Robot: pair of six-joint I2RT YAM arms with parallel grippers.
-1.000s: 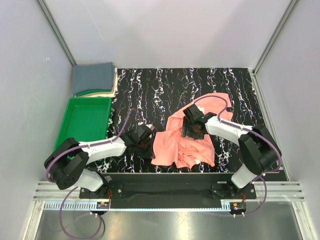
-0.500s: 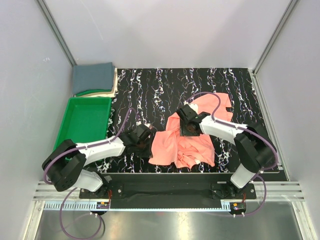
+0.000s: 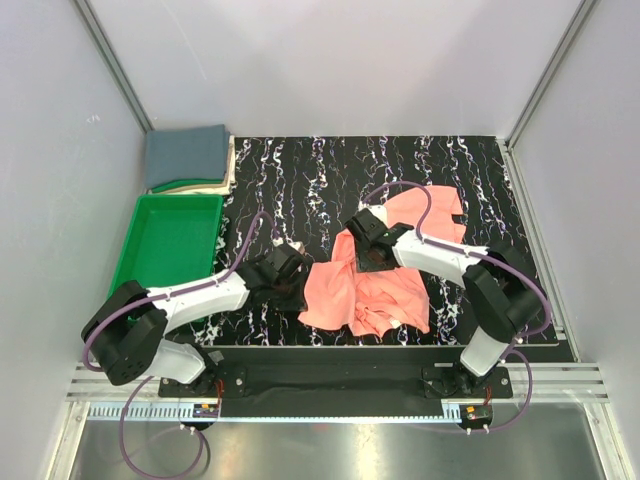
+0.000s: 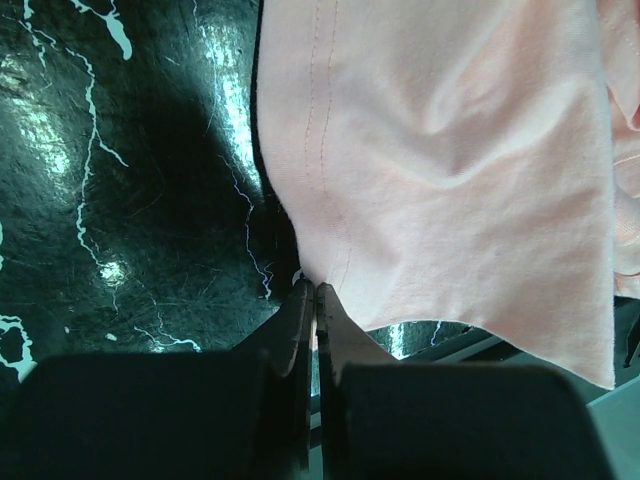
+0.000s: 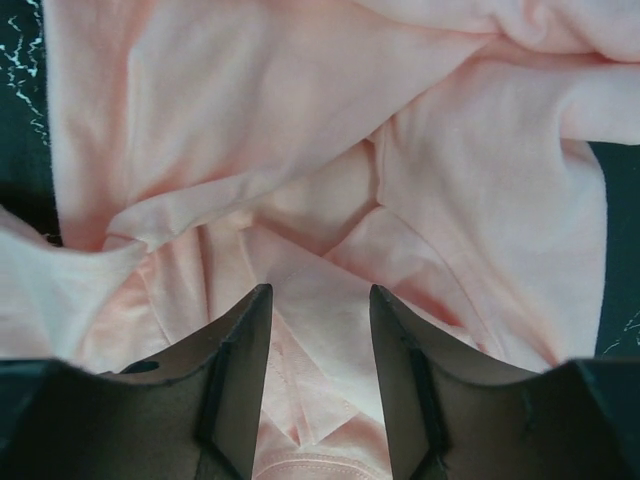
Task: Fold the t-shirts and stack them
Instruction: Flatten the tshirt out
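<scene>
Top external view: the salmon-pink t-shirt (image 3: pixel 375 275) lies crumpled on the black, white-veined surface (image 3: pixel 290 180), well to the right of the green tray (image 3: pixel 135 255). Its long axis runs on a diagonal. One end sits farther from the tray and toward the back, and the other sits nearer the tray and toward the front edge. Which end is the neck cannot be told from the bunched folds. The cloth is soft and matte, heaped in loose ridges, with a double line of stitching along one hem.

The slate blue-grey t-shirt (image 3: pixel 187 155) sits just behind the tray as a flat folded rectangle, with a cream cloth edge (image 3: pixel 228 165) showing under it. The tray is a shallow, glossy plastic rectangle with a raised rim, and both shirts lie outside it.

The left hand (image 3: pixel 297 285) is at the pink shirt's tray-side edge. In the left wrist view its fingers are pressed together, pinching a corner of the hem. The right hand (image 3: pixel 372 262) is over the middle of the shirt, on the side away from the tray. In the right wrist view its fingers (image 5: pixel 235 345) stand moderately apart, with pink folds lying between and below them and nothing clamped.
</scene>
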